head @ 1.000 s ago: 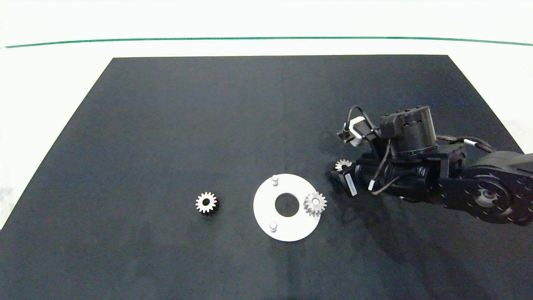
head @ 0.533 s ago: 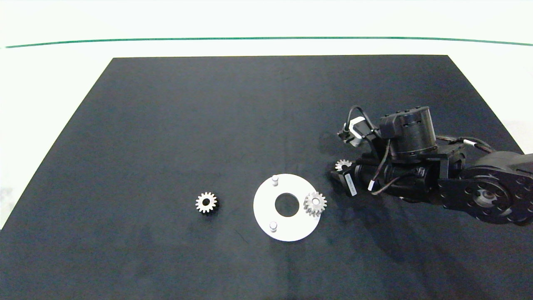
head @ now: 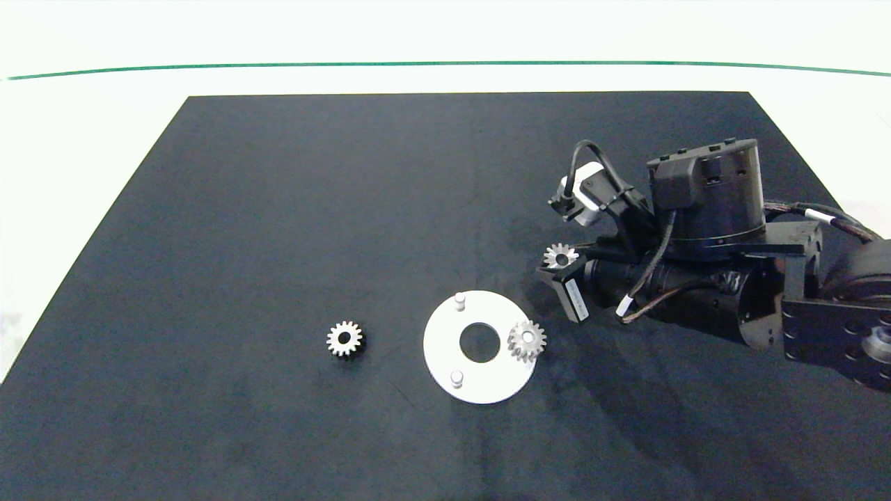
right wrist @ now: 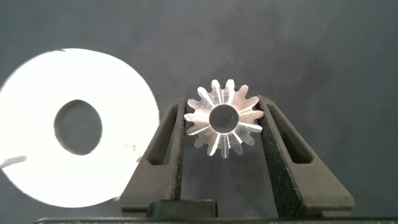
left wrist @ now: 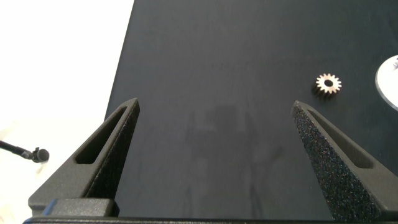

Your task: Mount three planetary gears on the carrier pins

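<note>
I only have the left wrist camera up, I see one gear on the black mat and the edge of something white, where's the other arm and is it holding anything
Observer: The right gripper is shut on a planetary gear, up off the mat beside the white disc.
Operator: How many gears are installed?
Observer: One gear sits on the disc's pin nearest the right arm.
Operator: So which pins are free?
Observer: Two: the far pin and the near pin are both bare.
Operator: And the gear I see, is it close to the disc?
Observer: That loose gear lies flat on the mat, apart from the disc, on the side away from the right arm. Your left gripper is open.
</note>
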### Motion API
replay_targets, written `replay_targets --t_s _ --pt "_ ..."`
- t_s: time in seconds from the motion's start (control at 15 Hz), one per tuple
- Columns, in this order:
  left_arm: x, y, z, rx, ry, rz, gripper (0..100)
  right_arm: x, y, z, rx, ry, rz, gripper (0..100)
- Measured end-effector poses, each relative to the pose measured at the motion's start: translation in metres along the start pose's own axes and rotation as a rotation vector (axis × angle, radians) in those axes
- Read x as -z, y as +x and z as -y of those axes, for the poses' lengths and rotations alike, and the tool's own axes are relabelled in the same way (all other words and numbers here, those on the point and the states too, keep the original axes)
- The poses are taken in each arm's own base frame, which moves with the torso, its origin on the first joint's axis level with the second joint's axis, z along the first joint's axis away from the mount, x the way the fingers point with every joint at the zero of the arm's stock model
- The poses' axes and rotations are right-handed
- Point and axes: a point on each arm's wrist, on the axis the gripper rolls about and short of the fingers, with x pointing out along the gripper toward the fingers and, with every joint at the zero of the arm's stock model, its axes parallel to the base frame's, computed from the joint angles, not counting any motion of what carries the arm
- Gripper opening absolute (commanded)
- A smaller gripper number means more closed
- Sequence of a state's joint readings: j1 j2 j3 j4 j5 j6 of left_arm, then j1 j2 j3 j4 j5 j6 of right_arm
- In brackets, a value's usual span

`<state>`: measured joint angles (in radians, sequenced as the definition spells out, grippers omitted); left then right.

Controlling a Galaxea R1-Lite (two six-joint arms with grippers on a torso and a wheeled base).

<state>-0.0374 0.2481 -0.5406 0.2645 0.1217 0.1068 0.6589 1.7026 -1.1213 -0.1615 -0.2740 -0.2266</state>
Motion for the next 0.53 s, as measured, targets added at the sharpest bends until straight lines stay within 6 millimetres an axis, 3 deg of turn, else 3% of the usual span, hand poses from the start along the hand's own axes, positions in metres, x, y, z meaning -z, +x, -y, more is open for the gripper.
replay_targets --t_s 0.27,0.53 --pt "0.0 0.0 0.0 -0.001 0.0 0.002 100 -0.008 -0.014 -0.032 -0.034 -0.065 0.03 13" --pt "-0.001 -0.001 0.0 0.0 -0.001 0.004 100 -0.01 0.0 -0.056 -0.073 -0.091 0.022 13"
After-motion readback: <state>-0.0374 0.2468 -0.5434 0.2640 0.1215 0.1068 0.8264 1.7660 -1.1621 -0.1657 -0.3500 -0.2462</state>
